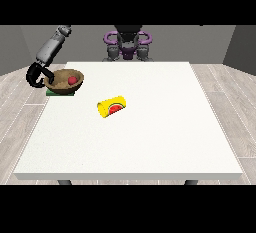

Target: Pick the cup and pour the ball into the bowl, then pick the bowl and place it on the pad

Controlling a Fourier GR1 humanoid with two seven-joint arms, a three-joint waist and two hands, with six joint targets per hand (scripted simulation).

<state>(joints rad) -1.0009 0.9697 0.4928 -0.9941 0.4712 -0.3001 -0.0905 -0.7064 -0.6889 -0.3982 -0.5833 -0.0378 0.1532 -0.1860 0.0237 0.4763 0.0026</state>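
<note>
Front view shows me the last step nearly done. My hand at the view's left (36,75) has its fingers curled on the rim of the bowl (64,81). The bowl sits on the green pad (52,92), near the desk's (135,137) far left corner. A red ball (72,80) lies inside it. The yellow cup (112,106) lies on its side near the middle of the desk, well apart from the bowl. I think what I must do next is let go and lift my hand away without tipping the bowl. Most of the pad is hidden under the bowl. I cannot see my other hand at all.
</note>
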